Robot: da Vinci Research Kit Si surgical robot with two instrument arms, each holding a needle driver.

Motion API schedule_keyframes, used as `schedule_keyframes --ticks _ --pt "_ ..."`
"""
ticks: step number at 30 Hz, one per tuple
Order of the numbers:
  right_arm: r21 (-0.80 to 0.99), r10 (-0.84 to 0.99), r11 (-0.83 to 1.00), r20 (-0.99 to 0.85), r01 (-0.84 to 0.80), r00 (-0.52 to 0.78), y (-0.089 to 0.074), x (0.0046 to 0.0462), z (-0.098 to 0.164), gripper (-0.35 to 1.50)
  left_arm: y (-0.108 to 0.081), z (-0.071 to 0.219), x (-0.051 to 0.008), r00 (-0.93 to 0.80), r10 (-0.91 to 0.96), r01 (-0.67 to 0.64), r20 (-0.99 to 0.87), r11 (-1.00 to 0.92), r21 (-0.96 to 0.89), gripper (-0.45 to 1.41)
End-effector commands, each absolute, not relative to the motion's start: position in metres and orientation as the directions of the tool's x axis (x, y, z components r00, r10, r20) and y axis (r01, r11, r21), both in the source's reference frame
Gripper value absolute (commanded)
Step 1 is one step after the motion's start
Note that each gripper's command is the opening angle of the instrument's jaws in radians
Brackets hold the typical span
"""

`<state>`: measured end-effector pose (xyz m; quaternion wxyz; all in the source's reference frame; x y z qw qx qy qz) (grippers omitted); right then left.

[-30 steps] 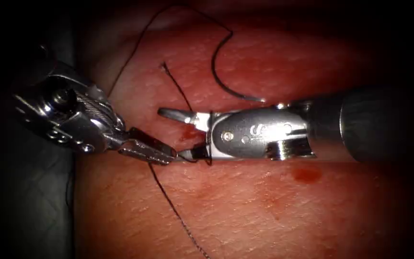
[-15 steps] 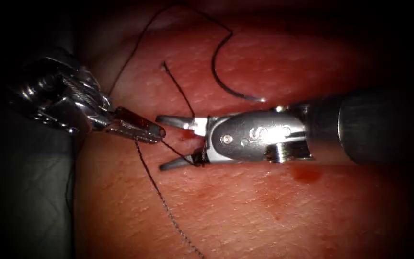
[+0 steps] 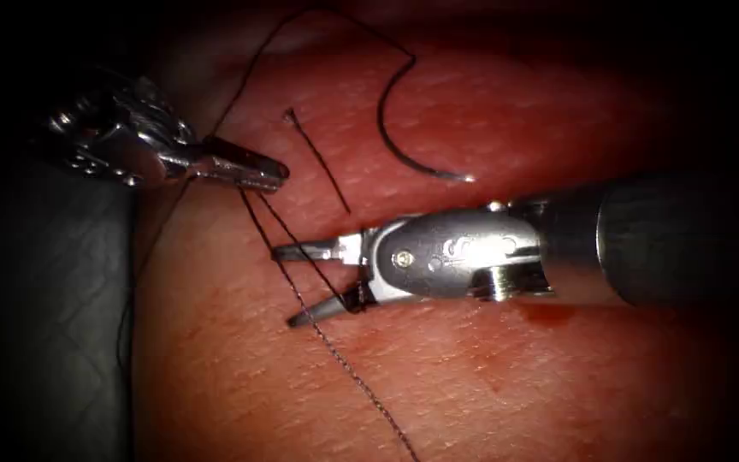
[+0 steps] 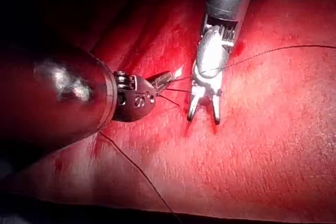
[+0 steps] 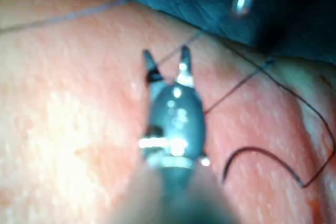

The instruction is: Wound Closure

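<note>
The left tool (image 3: pixel 271 174) has its jaws closed on the thread (image 3: pixel 301 295), and since a second ago it has moved up and away from the right tool (image 3: pixel 301 282). The right tool's jaws stand wide apart around the thread and hold nothing. The needle (image 3: pixel 399 128) lies free on the tissue (image 3: pixel 472 385), not in it. I can read no writing.

Spread right tool (image 5: pixel 165 61) astride thread (image 5: pixel 231 90)
</note>
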<state>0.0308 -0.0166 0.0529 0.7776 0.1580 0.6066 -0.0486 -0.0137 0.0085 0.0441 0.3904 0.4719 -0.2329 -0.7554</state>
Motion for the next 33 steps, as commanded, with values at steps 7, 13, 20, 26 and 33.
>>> schedule_keyframes --ticks 7,13,20,26,33 --pt "0.208 0.145 0.929 -0.966 0.306 0.214 -0.0174 0.0315 0.0534 0.14 0.0084 0.0461 -0.0142 -0.252 -0.811 0.343 -0.527 -0.585 0.735 -0.45" --pt "0.225 0.192 0.929 -0.972 0.294 0.137 -0.0170 0.0315 0.0533 -0.16 0.0077 0.0481 -0.0142 -0.242 -0.825 0.347 -0.510 -0.564 0.749 -0.45" --pt "0.251 0.242 0.923 -0.968 0.293 0.066 -0.0168 0.0315 0.0531 -0.15 0.0075 0.0497 -0.0140 -0.244 -0.818 0.341 -0.521 -0.576 0.743 -0.45" --pt "0.263 0.253 0.926 -0.965 0.272 0.074 -0.0167 0.0315 0.0532 0.19 0.0075 0.0490 -0.0139 -0.234 -0.806 0.319 -0.543 -0.591 0.741 -0.45" --pt "0.301 0.282 0.920 -0.953 0.250 0.107 -0.0167 0.0315 0.0534 0.34 0.0076 0.0471 -0.0141 -0.222 -0.793 0.267 -0.567 -0.609 0.747 -0.45"
